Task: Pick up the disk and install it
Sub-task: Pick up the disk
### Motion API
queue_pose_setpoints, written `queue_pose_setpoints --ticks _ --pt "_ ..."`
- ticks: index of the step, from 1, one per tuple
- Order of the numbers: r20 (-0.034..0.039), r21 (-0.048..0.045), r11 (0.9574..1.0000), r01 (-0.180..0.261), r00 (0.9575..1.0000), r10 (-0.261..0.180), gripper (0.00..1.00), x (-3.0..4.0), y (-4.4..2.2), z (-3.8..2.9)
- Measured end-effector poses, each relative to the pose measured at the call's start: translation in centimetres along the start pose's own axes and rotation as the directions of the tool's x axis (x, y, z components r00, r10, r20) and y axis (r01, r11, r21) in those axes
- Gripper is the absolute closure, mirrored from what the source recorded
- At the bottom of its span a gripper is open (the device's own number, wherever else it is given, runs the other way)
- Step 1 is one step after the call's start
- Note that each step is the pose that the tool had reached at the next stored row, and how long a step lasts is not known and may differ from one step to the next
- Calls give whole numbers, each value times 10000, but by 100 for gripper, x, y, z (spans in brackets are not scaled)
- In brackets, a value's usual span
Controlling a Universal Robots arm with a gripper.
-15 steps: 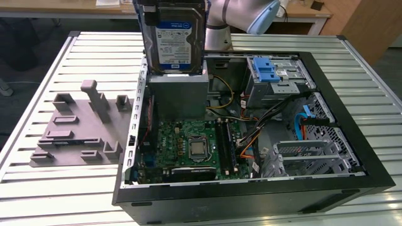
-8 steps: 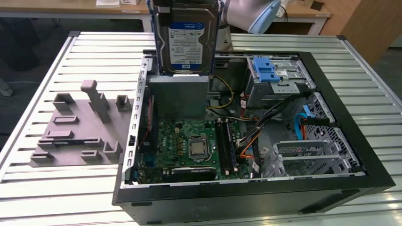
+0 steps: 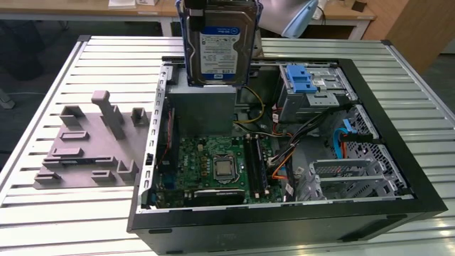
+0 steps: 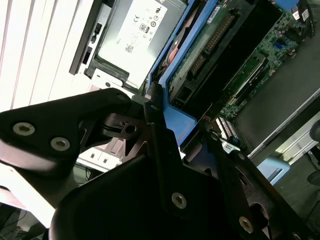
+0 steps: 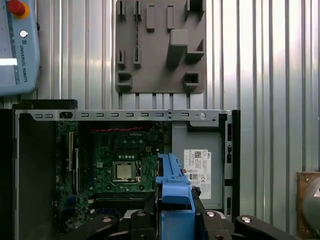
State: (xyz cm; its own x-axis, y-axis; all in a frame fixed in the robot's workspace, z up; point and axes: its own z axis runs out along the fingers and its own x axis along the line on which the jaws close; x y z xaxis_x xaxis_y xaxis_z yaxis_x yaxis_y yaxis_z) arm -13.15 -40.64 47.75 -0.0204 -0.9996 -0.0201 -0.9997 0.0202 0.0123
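Slatted table [image 3: 71,213] bears an open computer case [image 3: 284,221]. Top centre, exterior view — the disk [image 3: 217,53] hangs upright, clamped in the gripper [image 5: 176,210].

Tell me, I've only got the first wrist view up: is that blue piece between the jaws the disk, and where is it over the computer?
Observer: Yes, that's its rail. In the exterior view the disk hangs upright, label toward the camera, above the grey box at the far end of the case.
Operator: Where's the drive cage from there?
Observer: The silver cage with its blue latch sits inside the case, at the exterior view's right of the disk.
Operator: Anything near it?
Observer: A blue cable and black cables lie beside the cage, on its near side in the exterior view.
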Motion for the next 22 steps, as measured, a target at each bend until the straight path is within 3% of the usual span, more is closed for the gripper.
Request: queue_pose_setpoints --ticks 10,22 --pt "-15 4 10000 -15 10000 15 64 111 -31 24" --pt "-98 3 10000 -25 9999 25 64 134 -193 37"
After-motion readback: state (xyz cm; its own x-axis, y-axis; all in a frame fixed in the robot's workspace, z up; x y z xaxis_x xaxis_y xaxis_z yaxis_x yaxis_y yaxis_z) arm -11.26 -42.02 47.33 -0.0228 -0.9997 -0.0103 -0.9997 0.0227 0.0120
